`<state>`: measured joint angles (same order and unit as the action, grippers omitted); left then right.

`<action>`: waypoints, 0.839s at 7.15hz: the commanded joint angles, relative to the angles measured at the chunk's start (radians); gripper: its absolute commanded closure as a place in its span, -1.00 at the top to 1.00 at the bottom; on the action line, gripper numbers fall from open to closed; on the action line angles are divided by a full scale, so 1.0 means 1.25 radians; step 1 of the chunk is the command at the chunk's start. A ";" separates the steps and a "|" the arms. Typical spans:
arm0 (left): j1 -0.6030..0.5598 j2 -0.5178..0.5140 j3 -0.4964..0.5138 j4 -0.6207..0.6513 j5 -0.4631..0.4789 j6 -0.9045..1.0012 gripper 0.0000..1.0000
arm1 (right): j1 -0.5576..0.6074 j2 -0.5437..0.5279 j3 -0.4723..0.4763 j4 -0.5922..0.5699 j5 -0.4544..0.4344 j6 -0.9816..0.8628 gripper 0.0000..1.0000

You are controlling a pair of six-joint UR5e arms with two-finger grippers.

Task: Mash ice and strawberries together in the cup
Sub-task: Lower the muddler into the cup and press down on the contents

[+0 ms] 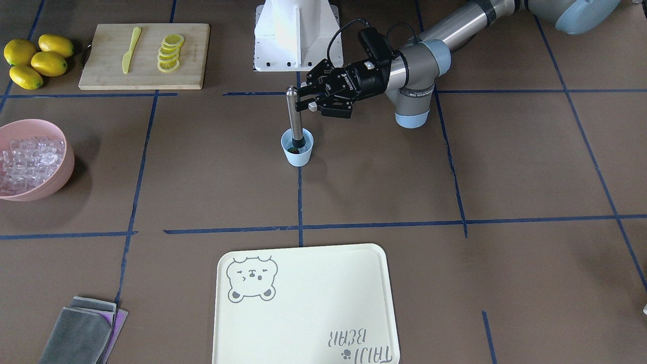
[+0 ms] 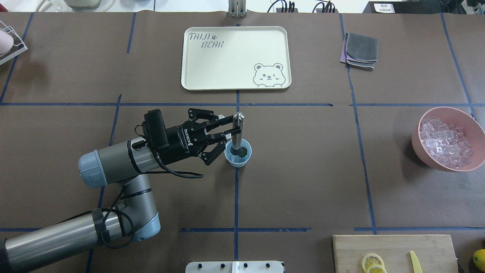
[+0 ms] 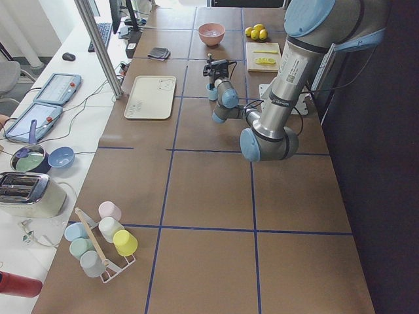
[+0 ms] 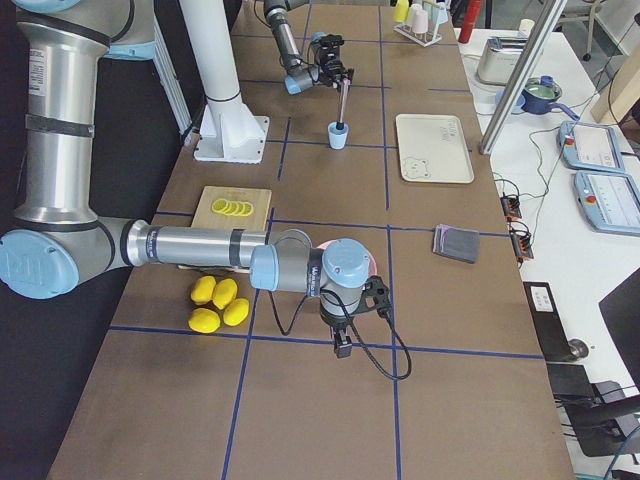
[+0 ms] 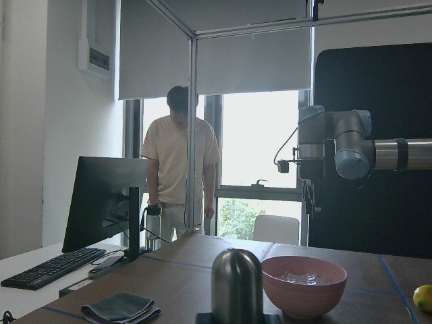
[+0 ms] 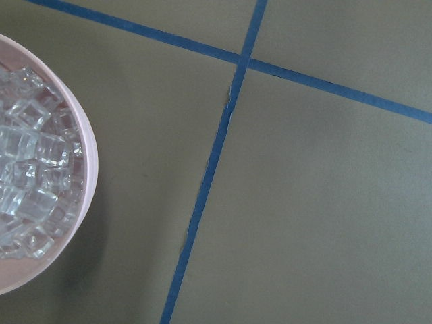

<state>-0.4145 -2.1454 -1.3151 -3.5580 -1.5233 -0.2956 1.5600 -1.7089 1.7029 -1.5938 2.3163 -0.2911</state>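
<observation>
Left gripper [image 2: 232, 126]: fingers clamped on the upper shaft of a steel muddler [image 2: 237, 133], just under its rounded cap. The muddler stands upright, its lower end down inside the cup [image 2: 237, 159]. The cup is pale blue and sits upright on the brown table [image 2: 303, 182] at a blue tape line, near the table's middle and on the robot's side of the cream tray [image 2: 197, 81]. Beside the muddler's foot we see one dark piece in the cup, probably the strawberry [image 2: 243, 152]; its colour reads too dark in the overhead view to be sure. We can make out no ice inside the cup from any view. The ice [image 2: 443, 142] lies piled in the pink bowl [image 2: 421, 156], well apart at the robot's right. Right gripper [image 4: 343, 345]: it hangs low over the table just beside the pink bowl, its fingers wide apart.
</observation>
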 commanded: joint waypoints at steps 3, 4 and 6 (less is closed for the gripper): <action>0.038 0.004 0.036 -0.019 0.027 0.046 -1.00 | 0.000 0.000 0.001 0.000 0.000 0.001 0.99; 0.037 0.003 0.036 -0.018 0.028 0.047 -1.00 | 0.000 0.000 0.001 0.000 0.000 0.001 0.99; 0.013 -0.009 0.025 -0.015 0.030 0.044 -1.00 | 0.000 0.000 0.001 0.000 0.000 0.000 0.99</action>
<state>-0.3796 -2.1477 -1.2768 -3.5795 -1.4877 -0.2383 1.5596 -1.7088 1.7038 -1.5938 2.3163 -0.2902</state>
